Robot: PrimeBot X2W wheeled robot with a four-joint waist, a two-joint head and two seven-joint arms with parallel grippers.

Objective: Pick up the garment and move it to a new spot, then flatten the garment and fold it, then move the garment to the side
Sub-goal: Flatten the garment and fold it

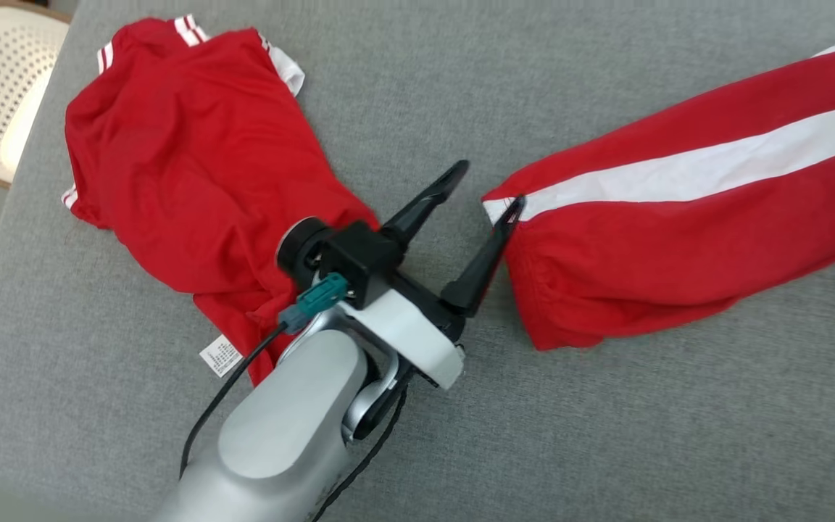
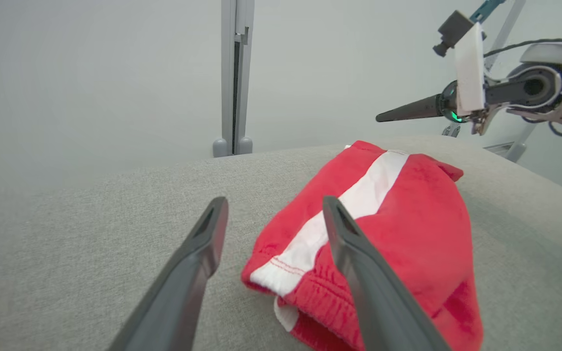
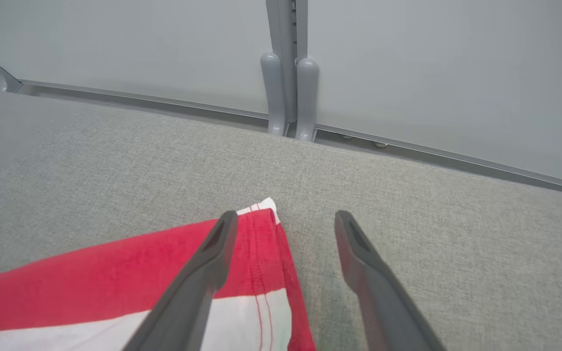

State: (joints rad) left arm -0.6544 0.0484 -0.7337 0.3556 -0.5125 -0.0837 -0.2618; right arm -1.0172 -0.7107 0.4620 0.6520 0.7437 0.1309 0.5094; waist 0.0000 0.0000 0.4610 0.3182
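Now I see the garment [image 1: 678, 217], red with a white stripe, stretched out on the right of the grey cushion [image 1: 606, 420], its waistband toward the middle. My left gripper [image 1: 489, 185] stands spread wide and empty, one finger at the waistband corner. My right gripper [image 3: 286, 217] is spread too, one finger over a hem corner. A red shirt [image 1: 193, 167] lies crumpled well to the left.
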